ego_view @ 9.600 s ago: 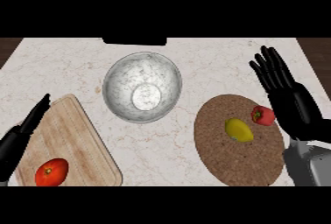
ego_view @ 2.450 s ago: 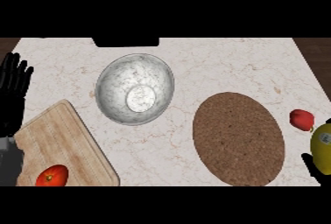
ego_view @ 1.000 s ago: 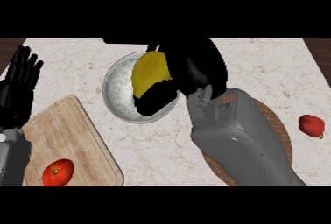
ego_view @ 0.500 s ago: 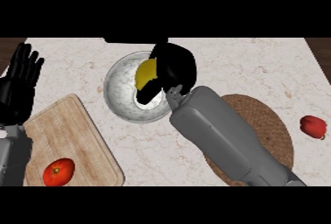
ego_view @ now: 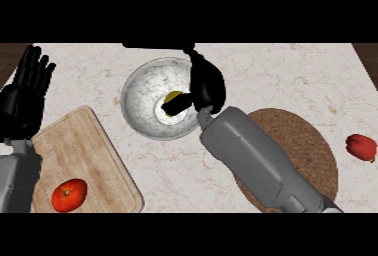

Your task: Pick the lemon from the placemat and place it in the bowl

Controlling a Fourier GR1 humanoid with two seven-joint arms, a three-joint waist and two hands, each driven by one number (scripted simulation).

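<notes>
The yellow lemon (ego_view: 173,95) shows only as a small patch inside the speckled metal bowl (ego_view: 139,102), low over its floor. My right hand (ego_view: 207,84) reaches in over the bowl's right rim, fingers open and thumb in front of the lemon and hiding most of it. The grey right forearm runs from the lower right across the round brown placemat (ego_view: 316,150), which has nothing on it. At the left edge my left hand (ego_view: 26,95) rests open with fingers up.
A wooden cutting board (ego_view: 81,155) lies at the lower left with a red tomato (ego_view: 69,195) on its near end. A small red fruit (ego_view: 362,146) sits on the counter right of the placemat. A dark object (ego_view: 159,45) lies at the counter's far edge behind the bowl.
My right hand has opened and the lemon has dropped into the bowl, so the fruit now looks smaller and lower. The forearm has stayed about where it was. The left hand has stayed put.
</notes>
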